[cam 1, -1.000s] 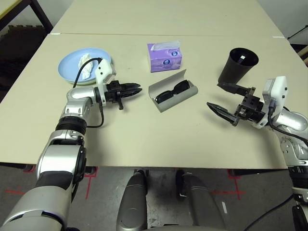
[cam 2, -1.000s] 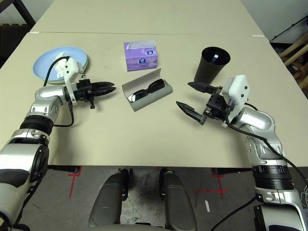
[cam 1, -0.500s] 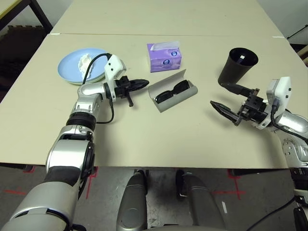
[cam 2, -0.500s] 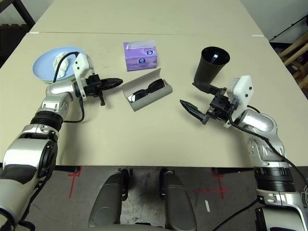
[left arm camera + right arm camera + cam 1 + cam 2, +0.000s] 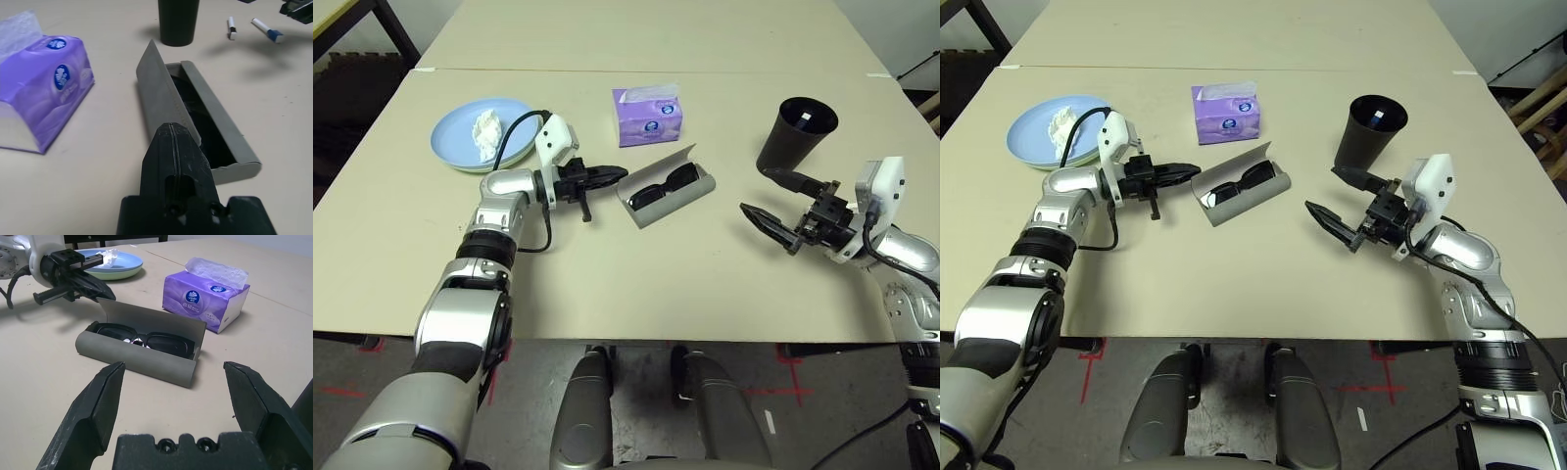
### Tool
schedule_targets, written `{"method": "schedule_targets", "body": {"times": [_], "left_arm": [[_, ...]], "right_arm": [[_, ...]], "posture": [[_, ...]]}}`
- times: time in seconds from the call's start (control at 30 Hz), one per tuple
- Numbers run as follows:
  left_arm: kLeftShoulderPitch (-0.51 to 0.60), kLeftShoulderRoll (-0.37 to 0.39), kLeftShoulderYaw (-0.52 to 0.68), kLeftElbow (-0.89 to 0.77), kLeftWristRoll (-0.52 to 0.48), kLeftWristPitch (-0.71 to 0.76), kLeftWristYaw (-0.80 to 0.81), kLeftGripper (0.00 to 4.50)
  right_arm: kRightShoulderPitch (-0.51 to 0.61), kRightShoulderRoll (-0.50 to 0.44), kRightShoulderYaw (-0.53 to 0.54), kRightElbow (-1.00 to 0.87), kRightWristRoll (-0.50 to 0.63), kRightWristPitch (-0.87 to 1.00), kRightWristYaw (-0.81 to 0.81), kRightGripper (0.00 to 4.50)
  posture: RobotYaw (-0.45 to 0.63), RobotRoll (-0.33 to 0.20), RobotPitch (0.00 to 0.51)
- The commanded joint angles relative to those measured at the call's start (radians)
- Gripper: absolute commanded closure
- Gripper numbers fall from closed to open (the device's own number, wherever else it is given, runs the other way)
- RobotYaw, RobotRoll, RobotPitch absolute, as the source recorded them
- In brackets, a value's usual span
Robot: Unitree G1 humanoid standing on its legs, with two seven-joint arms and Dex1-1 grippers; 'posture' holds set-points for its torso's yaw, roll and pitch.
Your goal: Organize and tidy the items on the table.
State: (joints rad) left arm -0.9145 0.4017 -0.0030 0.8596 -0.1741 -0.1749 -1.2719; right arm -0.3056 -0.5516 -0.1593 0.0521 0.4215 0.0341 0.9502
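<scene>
A grey glasses case lies open mid-table with black sunglasses inside and its lid raised. My left gripper is shut and empty, its tip just short of the lid's left end. A light blue plate on a pale green one holds crumpled white tissue at the far left. The black cup stands upright at the right. My right gripper hangs open in front of the cup, facing the case. One white-blue and one white-black pen lie near the cup.
A purple tissue box sits just behind the case. The beige table is bare in front of the case and between my arms. A seam to a second table runs along the far side.
My left gripper has travelled right from beside the plate to the case's lid, staying shut. The right gripper has barely shifted and stays open.
</scene>
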Motion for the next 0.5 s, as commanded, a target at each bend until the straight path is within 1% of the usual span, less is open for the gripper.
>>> {"method": "schedule_targets", "body": {"times": [0.03,0.27,0.5], "left_arm": [[0.040,-0.014,-0.018,-0.082,-0.017,0.050,-0.021,4.48],[0.087,-0.024,-0.031,-0.145,-0.014,0.080,-0.007,4.48],[0.104,-0.017,-0.052,-0.147,0.017,0.074,0.004,4.48]], "right_arm": [[0.006,0.001,0.006,0.018,-0.003,-0.012,0.009,0.00],[-0.014,-0.006,0.000,0.029,-0.004,-0.014,0.007,0.00],[-0.030,-0.006,0.004,0.027,-0.006,-0.012,0.005,0.00]], "posture": [[0.07,0.000,0.214],[0.07,0.000,0.212],[0.07,0.000,0.209]]}}
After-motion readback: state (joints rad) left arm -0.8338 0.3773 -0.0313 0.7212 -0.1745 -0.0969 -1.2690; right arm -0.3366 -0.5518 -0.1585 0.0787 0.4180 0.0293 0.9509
